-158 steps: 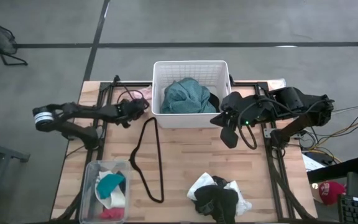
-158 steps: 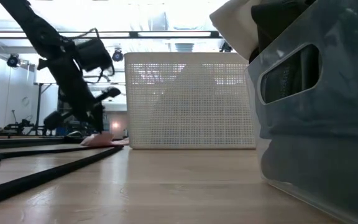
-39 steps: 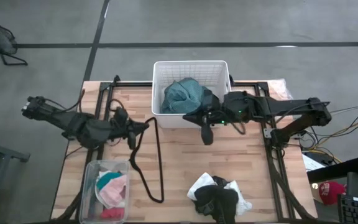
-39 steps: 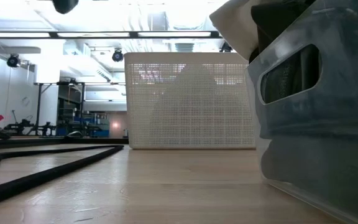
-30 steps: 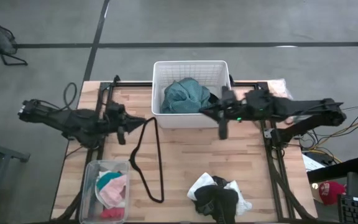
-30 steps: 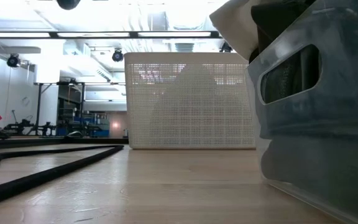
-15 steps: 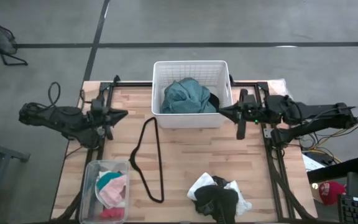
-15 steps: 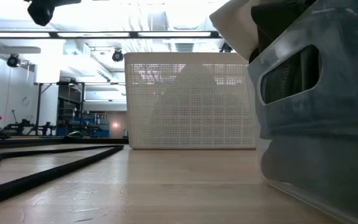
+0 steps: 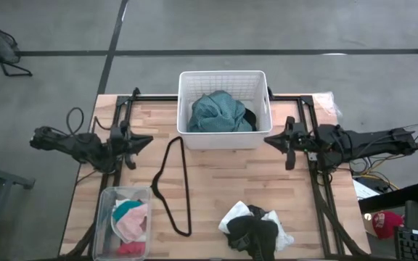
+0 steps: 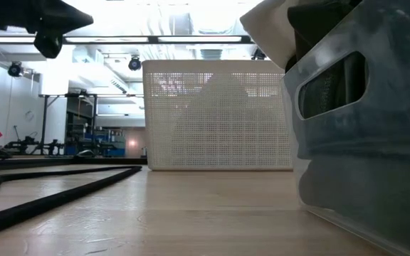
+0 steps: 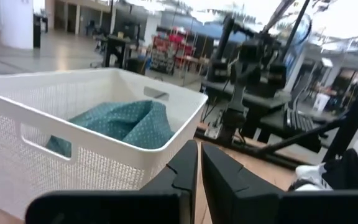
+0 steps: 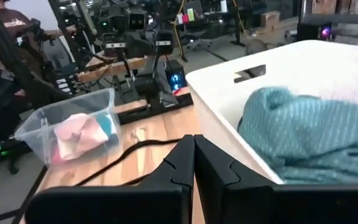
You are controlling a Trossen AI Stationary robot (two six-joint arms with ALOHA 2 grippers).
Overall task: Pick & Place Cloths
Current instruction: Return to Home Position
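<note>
A large teal garment (image 9: 220, 112) lies inside the white slotted basket (image 9: 223, 138) at the table's far middle. A heap of black and white cloths (image 9: 256, 228) rests on the wood at the near edge. Pink, teal and white pieces (image 9: 130, 221) fill a clear bin (image 9: 106, 217) at the near left. My left gripper (image 9: 148, 140) hangs slightly open over the table's left side, pointing level at the basket (image 11: 92, 124). My right gripper (image 9: 268, 138) hangs shut to the right of the basket and holds nothing. The teal garment (image 12: 303, 134) shows past its fingers.
A thin black clothes hanger (image 9: 171, 185) lies on the wood between the bin and the basket. Dark metal rails (image 9: 318, 196) run along both sides of the table. In the low view the basket (image 10: 218, 114) stands in the middle and the heap of black and white cloths is close by on the right.
Both arms have drawn back, the left rising and the right sinking. My left gripper has gone from the clothes hanger toward the table's left edge and has made about a quarter turn. My right gripper has gone from the basket's front toward the right edge. Neither carries anything, and the pink cloth has moved from the table's far left into the clear bin.
</note>
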